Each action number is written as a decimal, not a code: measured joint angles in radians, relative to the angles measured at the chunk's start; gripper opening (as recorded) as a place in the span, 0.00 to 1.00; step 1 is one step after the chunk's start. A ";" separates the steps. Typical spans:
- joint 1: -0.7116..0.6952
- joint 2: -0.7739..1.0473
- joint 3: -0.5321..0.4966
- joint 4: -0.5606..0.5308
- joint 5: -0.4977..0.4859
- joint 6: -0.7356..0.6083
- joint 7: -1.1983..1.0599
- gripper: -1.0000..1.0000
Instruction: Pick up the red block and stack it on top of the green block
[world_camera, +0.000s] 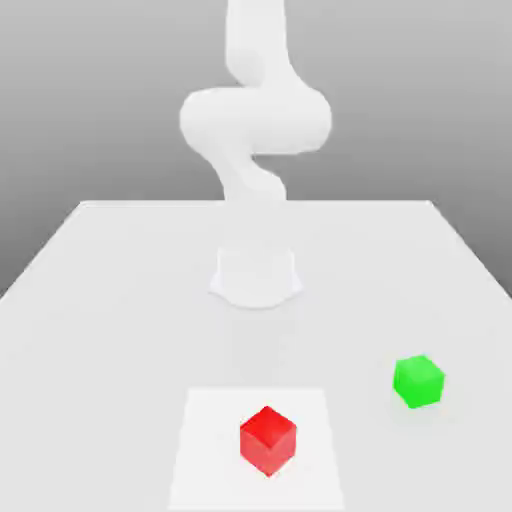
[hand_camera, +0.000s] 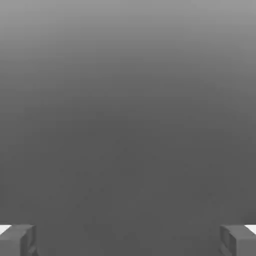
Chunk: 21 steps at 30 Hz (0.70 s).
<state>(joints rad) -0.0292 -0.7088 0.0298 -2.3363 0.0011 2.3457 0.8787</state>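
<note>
The red block (world_camera: 268, 441) rests on a white square (world_camera: 205, 450) on the worktop (world_camera: 120, 330), at six o'clock in the exterior view, one corner edge facing the camera. The green block (world_camera: 419, 382) stands on the bare worktop at four o'clock, well apart from the red block. In the hand view, the gripper (hand_camera: 128, 241) has its fingers spread wide apart, with nothing between them.
</note>
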 joint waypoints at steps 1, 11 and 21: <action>-0.012 0.039 0.013 -0.016 0.000 0.020 0.034 0.50; -0.106 0.404 0.119 -0.161 -0.022 0.203 0.369 0.50; -0.122 0.767 0.147 -0.305 -0.047 0.384 0.702 0.50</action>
<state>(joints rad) -0.1512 0.0581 0.1768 -2.6410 -0.0458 2.7295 1.5809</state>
